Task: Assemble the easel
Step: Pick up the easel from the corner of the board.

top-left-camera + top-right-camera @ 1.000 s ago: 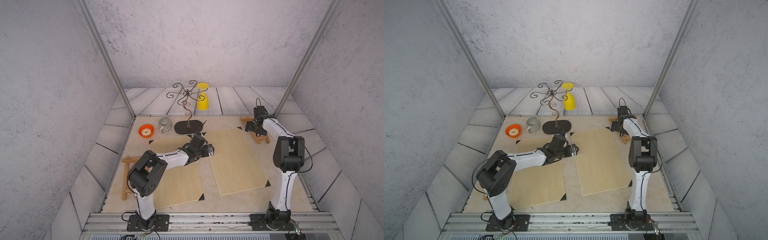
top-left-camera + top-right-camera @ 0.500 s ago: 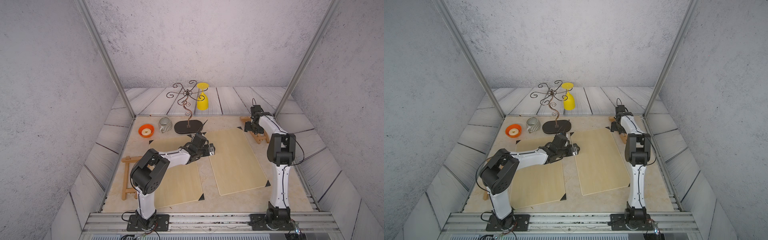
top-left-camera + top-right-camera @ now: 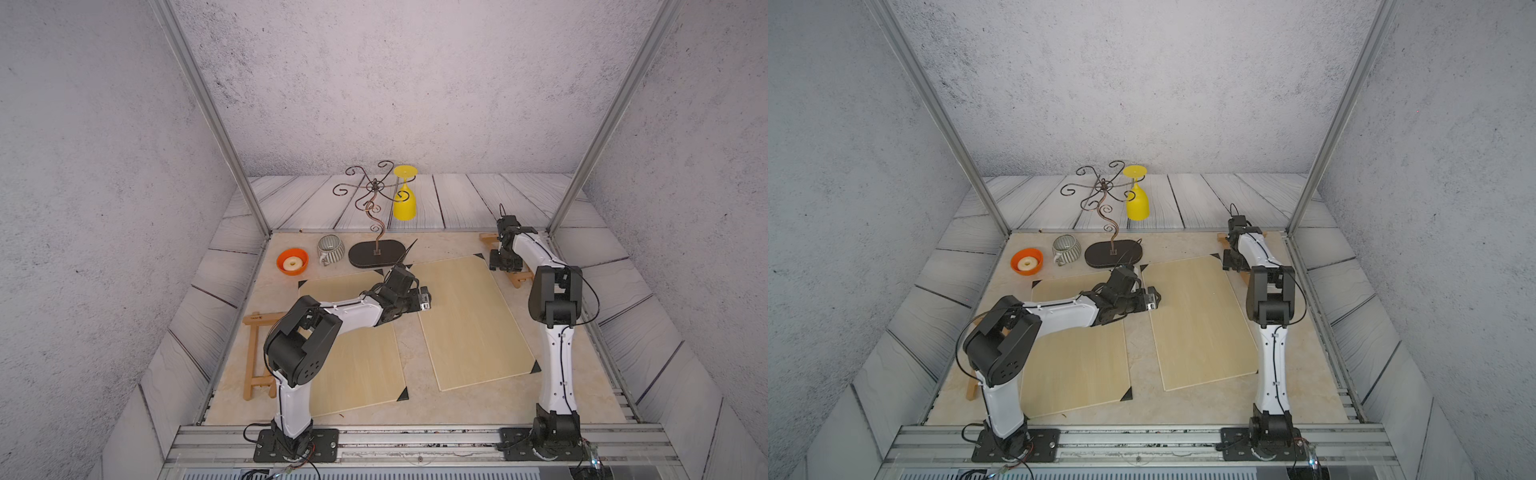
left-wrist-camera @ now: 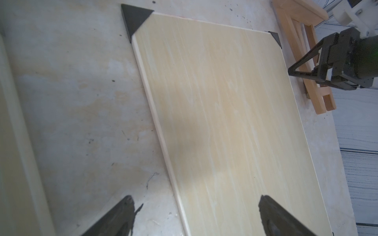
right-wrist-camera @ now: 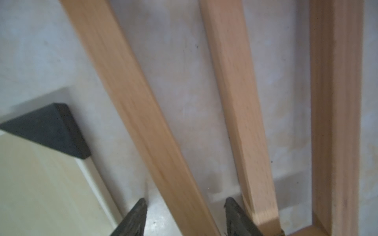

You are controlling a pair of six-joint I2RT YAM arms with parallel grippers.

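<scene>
Beige mottled tabletop [image 3: 449, 244] fills our view, and we see the right board [image 3: 469, 324] lying flat on it. Just beside its far corner lies the easel [image 3: 519, 279], flat, three light-wood slats joined by crosspieces. Our right gripper [image 5: 185, 199] straddles one slat [image 5: 143, 122], jaws apart, a gap either side. Our left gripper [image 4: 195, 198] hangs wide open across the board's left edge.

Easel [image 5: 143, 122] bare matt wood; panel [image 4: 225, 122] pale smooth wood (matt black corners [image 4: 135, 16]); tabletop [image 4: 71, 102] scuffed.
</scene>
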